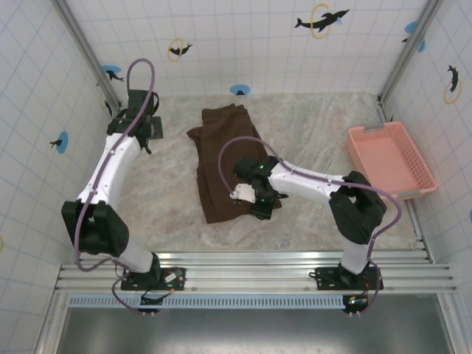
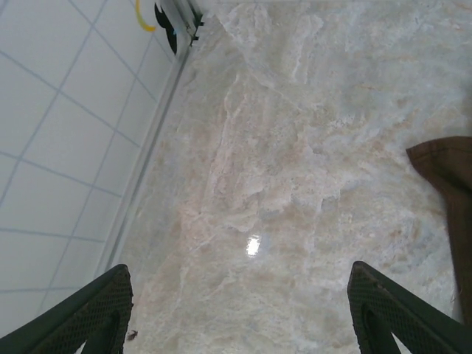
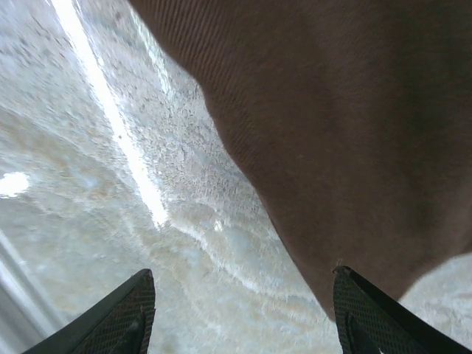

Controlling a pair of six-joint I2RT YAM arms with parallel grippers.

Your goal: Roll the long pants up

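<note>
Both arms' jaws gape empty; the right gripper [image 3: 243, 295] is nearer, at the near end of the long pants [image 1: 225, 162], which run lengthwise toward the far edge of the table [image 1: 317, 133].

top: high overhead, whole table [image 1: 169, 192]; wrists: close, facing down; shared: long pants [image 1: 228, 125]

The long pants [image 2: 448, 184] are cut off by the picture's right edge, outward of the left gripper [image 2: 240, 269] on its right-hand side. Ahead of the right gripper [image 3: 241, 271], the cloth is cropped at the top and right. From above, its near right part is covered by the right arm [image 1: 302, 181].
</note>
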